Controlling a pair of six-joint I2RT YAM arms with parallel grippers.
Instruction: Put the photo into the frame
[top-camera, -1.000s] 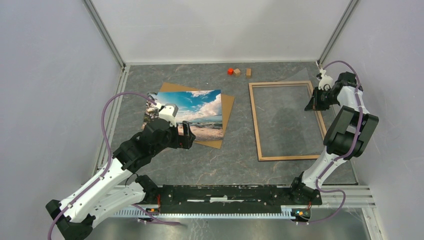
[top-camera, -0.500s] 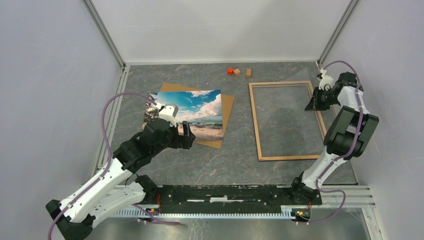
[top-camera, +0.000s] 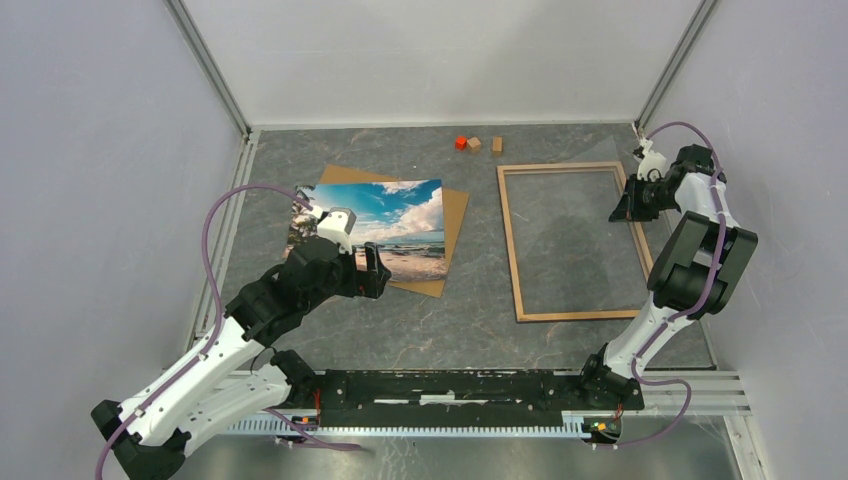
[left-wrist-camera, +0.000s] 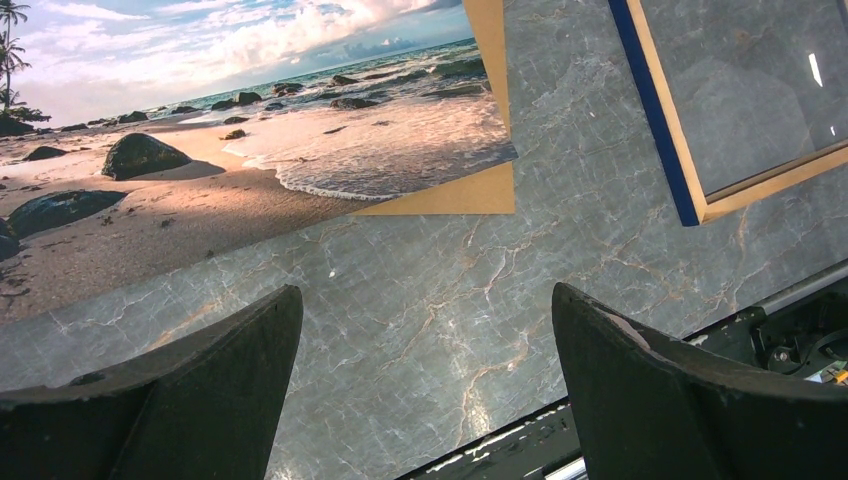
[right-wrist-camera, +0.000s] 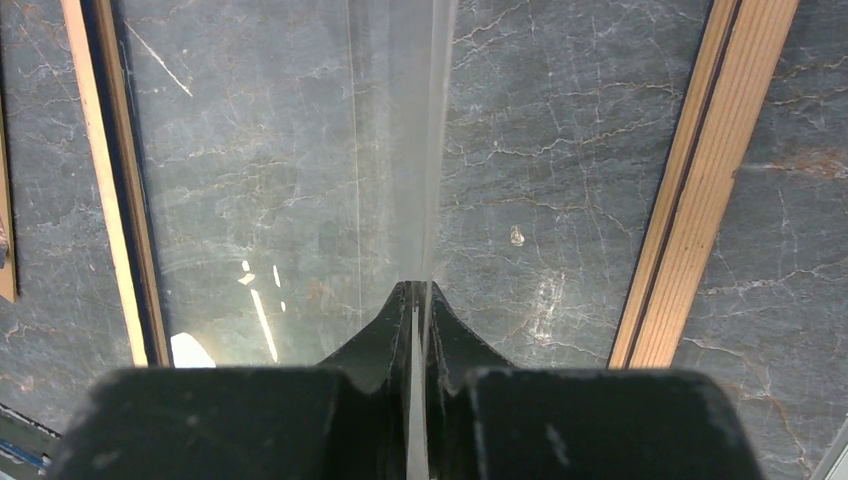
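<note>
Photo (top-camera: 385, 225): flat on brown backing board (top-camera: 455, 215), left half of desk (top-camera: 450, 320).
Frame (top-camera: 510, 240): flat on right half of desk, light wood face up, apart from photo.
Left fingers (left-wrist-camera: 180, 400): spread wide, empty, above desk just beside photo's near edge.
Right fingers (right-wrist-camera: 385, 340): clamped on edge of clear sheet (right-wrist-camera: 400, 150), above frame by its right rail.

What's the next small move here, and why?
Probably shift the right claw a little with the clear pane: the left one hangs open just short of the photo, and the photo lies on the brown board, outside the frame. The right claw is shut on a clear pane, so it is the one at work.
</note>
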